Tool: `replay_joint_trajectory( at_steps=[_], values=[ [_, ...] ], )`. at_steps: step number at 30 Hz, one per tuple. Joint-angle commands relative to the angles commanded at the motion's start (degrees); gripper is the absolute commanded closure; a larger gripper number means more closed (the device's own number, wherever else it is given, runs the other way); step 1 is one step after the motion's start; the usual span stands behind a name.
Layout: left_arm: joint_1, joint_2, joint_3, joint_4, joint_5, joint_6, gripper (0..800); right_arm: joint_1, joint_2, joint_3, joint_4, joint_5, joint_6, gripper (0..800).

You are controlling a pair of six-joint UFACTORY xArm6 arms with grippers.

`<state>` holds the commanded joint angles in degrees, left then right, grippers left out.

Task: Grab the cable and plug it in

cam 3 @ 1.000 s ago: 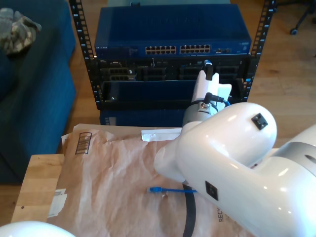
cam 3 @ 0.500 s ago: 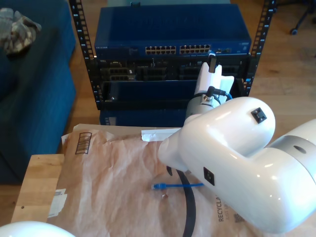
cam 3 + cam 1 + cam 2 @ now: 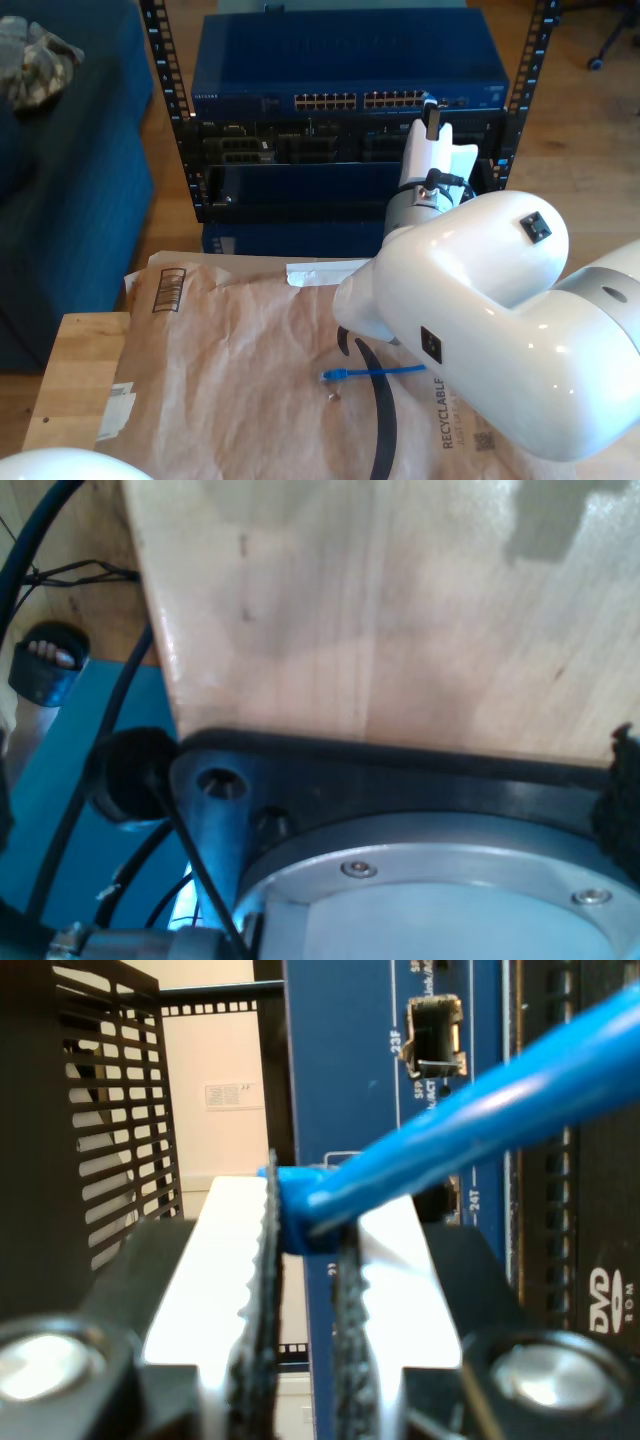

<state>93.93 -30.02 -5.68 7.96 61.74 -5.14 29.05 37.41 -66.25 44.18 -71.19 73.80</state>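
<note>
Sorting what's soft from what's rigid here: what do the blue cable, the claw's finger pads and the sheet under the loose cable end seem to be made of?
Cable: smooth, slightly glossy blue jacket, probably plastic or rubber. Finger pads of my second claw: dark, ridged, matte, likely rubber, on glossy white, seemingly plastic fingers. Sheet: creased brown kraft paper with printed markings, apparently packaging wrap, over a pale wooden table.

Wooden floor [image 3: 580,120], blue sofa [image 3: 70,200], wooden table [image 3: 75,370]

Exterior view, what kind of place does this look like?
Probably a lab or workshop corner set up for networking tests. An open rack holds a blue network switch with rows of ports, a wooden table carries brown packing paper, and my second gripper holds the cable near the switch.
</note>
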Motion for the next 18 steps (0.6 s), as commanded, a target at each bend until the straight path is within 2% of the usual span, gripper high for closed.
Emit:
replay_joint_trajectory(
  at_steps=[18],
  values=[
    [0.0, 0.0, 0.0, 0.0, 0.0, 0.0, 0, -1.05, 0.0, 0.35, -1.93, 0.53, -0.18, 800]
  ],
)
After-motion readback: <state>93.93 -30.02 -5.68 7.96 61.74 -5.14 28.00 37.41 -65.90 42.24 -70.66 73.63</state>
